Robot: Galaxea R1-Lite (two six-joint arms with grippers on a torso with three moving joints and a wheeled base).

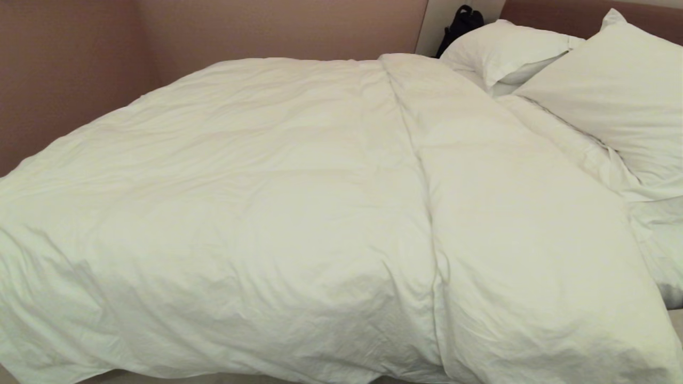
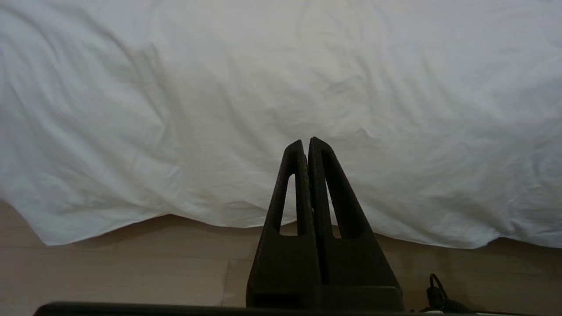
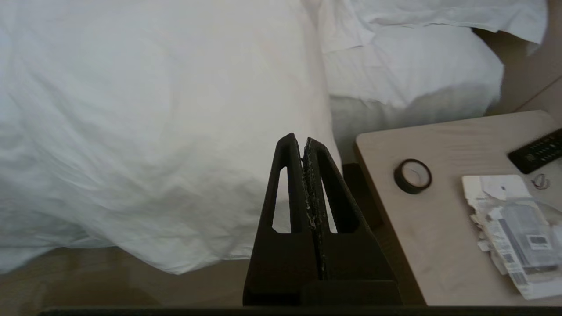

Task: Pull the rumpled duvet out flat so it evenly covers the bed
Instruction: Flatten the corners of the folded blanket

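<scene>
Broadly, in the head view we see the duvet point(image 1: 299, 213) spread over most of the bed point(image 1: 659, 250), its near edge draped over the side, a long crease running from the far edge to the near edge, and two pillows point(image 1: 603, 90) lying at the head; neither arm shows here. We judge the spreading largely done, with the strip of sheet beside the pillows not yet covered and the near right corner bunched.

In the left wrist view we see the left gripper point(image 2: 306, 142) with its fingers point(image 2: 294, 184) clenched on nothing, hanging in front of the duvet's hanging hem above the floor point(image 2: 109, 272), apart from the cloth.

In the right wrist view we see the right gripper point(image 3: 303, 140) with its fingers point(image 3: 290, 188) likewise pressed together and empty, poised in front of the duvet's drooping corner, beside a worktop point(image 3: 439, 245) carrying a tape roll point(image 3: 412, 176), a remote point(image 3: 536, 150) and papers point(image 3: 511, 228).

We judge that no hold is in hand; the next move calls for releasing the right fingers, reaching the corner hem, pinching it and drawing it toward the pillows.
</scene>
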